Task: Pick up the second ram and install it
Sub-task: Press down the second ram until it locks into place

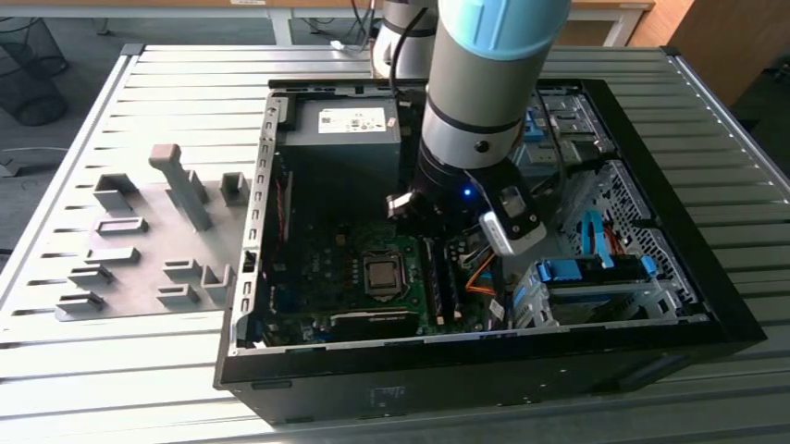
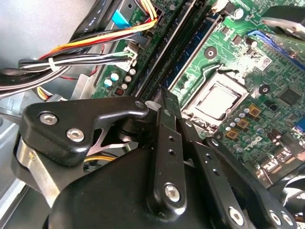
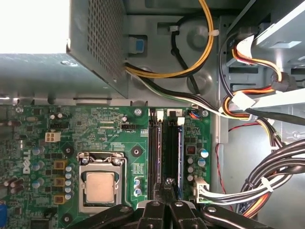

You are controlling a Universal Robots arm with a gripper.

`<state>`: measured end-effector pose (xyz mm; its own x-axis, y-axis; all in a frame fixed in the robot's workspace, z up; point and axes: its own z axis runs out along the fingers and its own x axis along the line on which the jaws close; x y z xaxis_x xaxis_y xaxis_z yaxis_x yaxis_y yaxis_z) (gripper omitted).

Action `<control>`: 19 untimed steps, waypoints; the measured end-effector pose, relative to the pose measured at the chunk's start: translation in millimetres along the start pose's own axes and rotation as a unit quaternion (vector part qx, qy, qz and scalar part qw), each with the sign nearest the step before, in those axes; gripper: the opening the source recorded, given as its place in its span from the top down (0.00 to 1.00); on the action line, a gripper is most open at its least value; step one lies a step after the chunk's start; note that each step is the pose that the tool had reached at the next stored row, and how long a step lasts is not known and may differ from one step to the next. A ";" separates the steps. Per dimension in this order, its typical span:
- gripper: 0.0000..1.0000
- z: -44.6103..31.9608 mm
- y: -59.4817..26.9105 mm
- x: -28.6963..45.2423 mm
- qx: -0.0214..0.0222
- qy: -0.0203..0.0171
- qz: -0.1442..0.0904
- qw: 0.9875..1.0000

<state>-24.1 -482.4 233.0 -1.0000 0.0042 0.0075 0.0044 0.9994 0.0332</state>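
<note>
Fixture plate [image 1: 136, 250], exterior view's left: grey blocks, no stick seen on them. PC case [image 1: 253, 185] open. CPU socket [image 3: 101, 183] filled, memory slots just beside it.

Step judged: install, seating stage. The second ram [image 3: 170, 148] is taken to be the dark stick standing in the slot under the fingertips; full seating cannot be told.

Gripper [image 3: 167, 182] is held low over that slot, fingers [image 2: 164, 102] brought together, nothing seen clamped between them. Straight downward pressure is judged needed, cable bundle [image 3: 267, 176] close by.
</note>
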 end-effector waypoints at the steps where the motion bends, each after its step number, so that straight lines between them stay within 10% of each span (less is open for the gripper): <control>1: 0.89 1.1 0.0 0.0 0.000 0.000 0.000 1.000; 19: 0.89 16.7 -0.7 -0.1 0.000 0.000 0.000 1.000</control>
<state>-24.1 -482.5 216.3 -1.0000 0.0042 0.0078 0.0045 0.9995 0.0324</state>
